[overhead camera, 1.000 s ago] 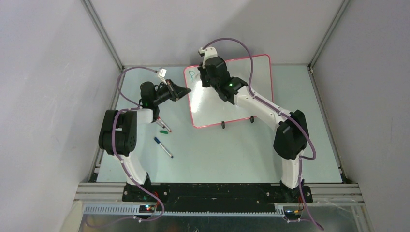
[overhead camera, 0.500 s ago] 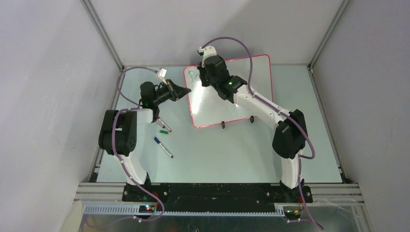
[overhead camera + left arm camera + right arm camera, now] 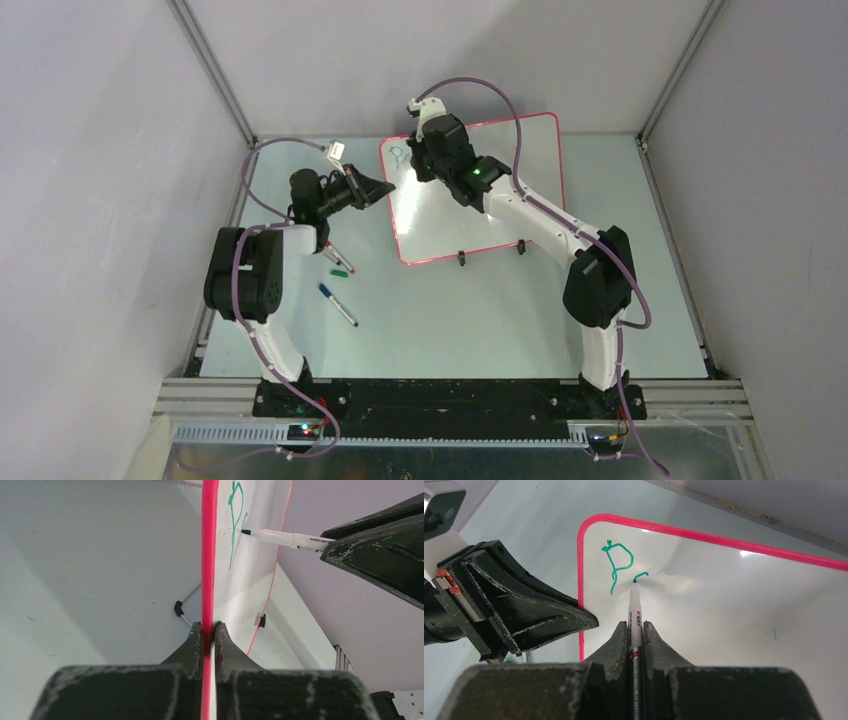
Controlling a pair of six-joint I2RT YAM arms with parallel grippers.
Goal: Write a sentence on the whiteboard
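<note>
whiteboard (image 3: 440,225): far middle of the desk (image 3: 480,310), propped on its black feet (image 3: 461,259)
sentence (image 3: 619,566): a green "p" and a short stroke beside it, in the board's top left corner
left end effector (image 3: 207,630): clamped on the board's red left rim
right end effector (image 3: 635,627): clamped on a marker (image 3: 634,605), tip touching the board at the short stroke
loose pen (image 3: 338,305): on the desk near the left arm

A robotics lab cell: plain grey panels (image 3: 100,150) on aluminium rails (image 3: 210,70) enclose a pale green table (image 3: 450,310), where a left arm (image 3: 250,270) and right arm (image 3: 595,280) (purple wiring (image 3: 470,81) looped along each) are bolted to a black base plate (image 3: 450,398).
</note>
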